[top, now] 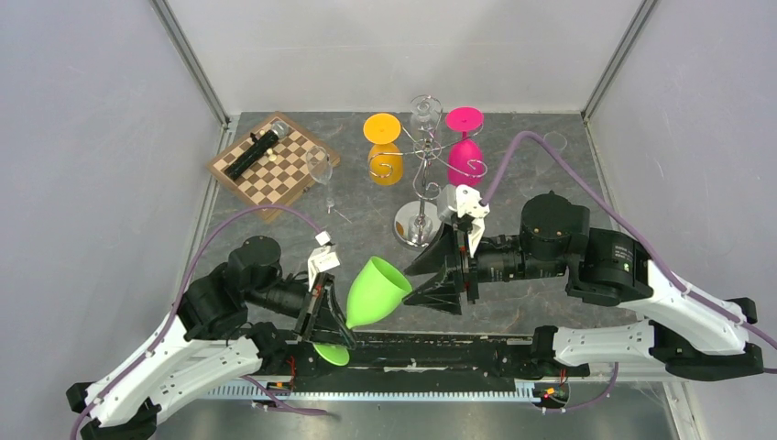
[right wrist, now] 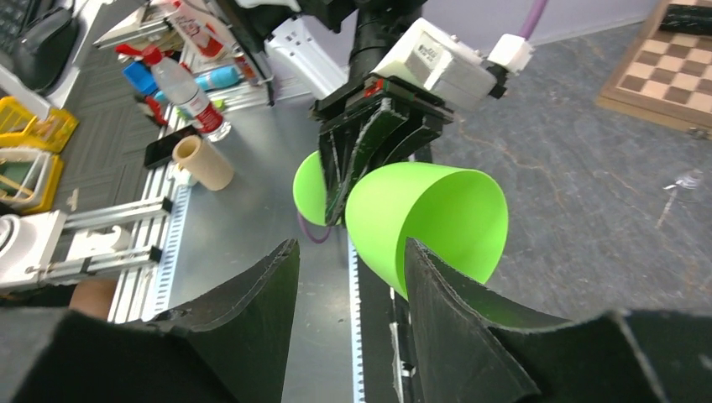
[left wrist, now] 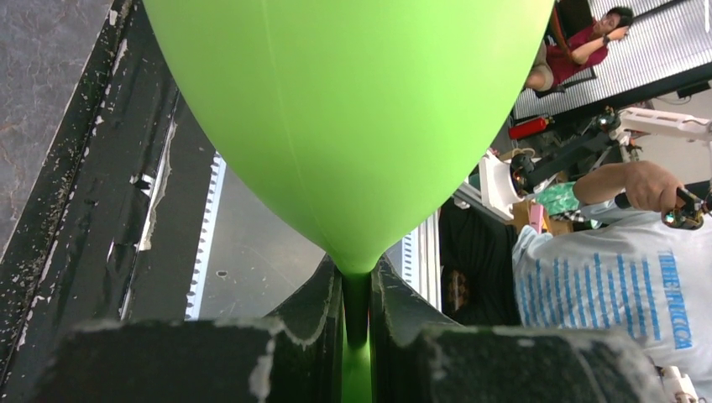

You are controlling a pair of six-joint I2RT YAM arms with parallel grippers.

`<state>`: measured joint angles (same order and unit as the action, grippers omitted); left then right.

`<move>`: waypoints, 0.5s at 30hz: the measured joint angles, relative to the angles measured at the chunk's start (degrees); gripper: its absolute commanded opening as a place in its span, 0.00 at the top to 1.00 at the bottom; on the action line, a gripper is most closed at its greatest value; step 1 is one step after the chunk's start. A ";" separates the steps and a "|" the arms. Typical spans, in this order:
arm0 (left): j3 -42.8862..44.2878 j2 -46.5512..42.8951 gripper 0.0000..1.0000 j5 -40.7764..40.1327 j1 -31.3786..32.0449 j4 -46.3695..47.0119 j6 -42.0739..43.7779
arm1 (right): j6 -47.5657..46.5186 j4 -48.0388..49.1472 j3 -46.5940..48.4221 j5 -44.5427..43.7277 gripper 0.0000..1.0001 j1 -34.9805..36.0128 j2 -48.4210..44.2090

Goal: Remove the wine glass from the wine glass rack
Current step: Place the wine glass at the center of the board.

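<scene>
The lime-green plastic wine glass (top: pixel 376 291) is off the shiny chrome wire wine glass rack (top: pixel 424 188). It hangs in the air on the near side of the rack's round base, a little to its left. It lies tilted, with its open mouth turned up toward the rack and its foot pointing away from it, toward the arm bases.

The jaws of my left arm (top: pixel 220 307) are clenched on the glass's thin stem just below the bowl, which the left wrist view shows plainly (left wrist: pixel 353 126).

The jaws of my right arm (top: pixel 586 252) are partly open, grasping nothing, directly in front of the rack's base and just beside the rim of the green glass (right wrist: pixel 437 218). I cannot tell whether one finger touches the bowl.

On the rack hang an orange plastic glass (top: pixel 383 147) on its left, a magenta plastic glass (top: pixel 465 142) on its right and a clear glass (top: pixel 424 110) at its far side.

Left of the rack, on the grey marbled desk (top: pixel 550 174), a clear stemmed glass (top: pixel 321 170) stands beside a wooden chessboard (top: pixel 273 163), which carries a black cylindrical object (top: pixel 254 153).
</scene>
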<state>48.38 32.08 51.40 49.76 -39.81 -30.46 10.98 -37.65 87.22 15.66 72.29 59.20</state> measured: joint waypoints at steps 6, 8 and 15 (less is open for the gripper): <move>1.33 -0.76 0.98 0.92 0.00 -3.23 3.74 | -0.04 -0.96 0.00 5.55 0.49 -0.15 1.16; 1.92 -1.20 0.98 1.49 0.00 -4.07 4.66 | -0.11 -1.07 0.00 6.93 0.49 -0.15 1.73; 2.36 -2.40 0.98 2.69 0.00 -5.22 7.37 | -1.16 -1.09 0.00 10.82 0.48 -0.15 3.30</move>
<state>50.74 29.67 54.08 49.76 -45.04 -23.09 9.82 -38.74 87.22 26.48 72.14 62.50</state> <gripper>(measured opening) 0.163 0.517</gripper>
